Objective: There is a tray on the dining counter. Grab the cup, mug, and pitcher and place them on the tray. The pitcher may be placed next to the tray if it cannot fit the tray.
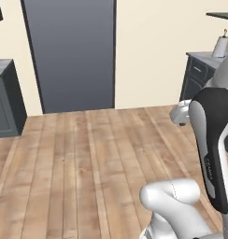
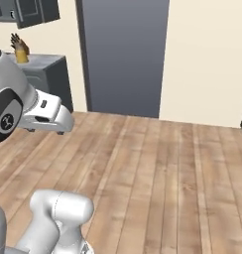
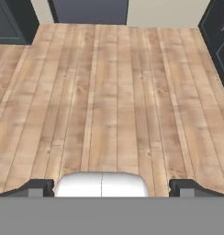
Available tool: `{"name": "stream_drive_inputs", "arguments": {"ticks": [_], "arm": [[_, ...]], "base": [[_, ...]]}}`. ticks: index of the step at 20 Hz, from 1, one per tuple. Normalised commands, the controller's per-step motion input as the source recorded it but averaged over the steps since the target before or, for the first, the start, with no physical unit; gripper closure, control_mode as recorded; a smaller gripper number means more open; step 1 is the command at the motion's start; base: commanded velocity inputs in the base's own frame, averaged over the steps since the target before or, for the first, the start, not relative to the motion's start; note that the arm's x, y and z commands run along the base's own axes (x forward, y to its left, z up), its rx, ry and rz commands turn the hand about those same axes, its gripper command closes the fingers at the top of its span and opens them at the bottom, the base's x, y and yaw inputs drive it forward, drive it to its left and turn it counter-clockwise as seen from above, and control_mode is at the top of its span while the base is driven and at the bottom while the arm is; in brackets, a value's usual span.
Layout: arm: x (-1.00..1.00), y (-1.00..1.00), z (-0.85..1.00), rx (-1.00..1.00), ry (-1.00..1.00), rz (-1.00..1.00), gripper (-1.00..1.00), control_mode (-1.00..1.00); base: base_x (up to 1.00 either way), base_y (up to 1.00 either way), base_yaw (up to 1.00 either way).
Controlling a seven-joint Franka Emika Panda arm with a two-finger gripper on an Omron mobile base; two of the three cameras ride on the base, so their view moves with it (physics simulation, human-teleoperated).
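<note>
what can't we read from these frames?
- Item on the grey cabinet, left base view: pale bottle-like thing, near the right edge, too small to identify.
- Yellow holder with dark handles, right base view: too small to name.

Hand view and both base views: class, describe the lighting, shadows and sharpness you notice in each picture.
Hand view: even, flat light on the wooden floor, no cast shadow, boards slightly soft; the two dark fingers stand wide apart. Left base view: soft dark patches mottle the floor, grey door evenly lit, no glare. Right base view: similar faint floor shading, edges mildly blurred, plain cream wall.
</note>
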Motion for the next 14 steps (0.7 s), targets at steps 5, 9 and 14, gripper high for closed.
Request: {"name": "stream_drive_inputs", "arguments": {"ticks": [5, 9, 14], "arm": [[0.0, 0.0, 0.0, 0.0, 0.0, 0.0, -1.0, 1.0], [0.0, 0.0, 0.0, 0.0, 0.0, 0.0, -1.0, 1.0], [0.0, 0.0, 0.0, 0.0, 0.0, 0.0, -1.0, 1.0]], "base": [[1.0, 0.28, 0.04], [1.0, 0.84, -0.02], [1.0, 0.99, 0.05]]}}
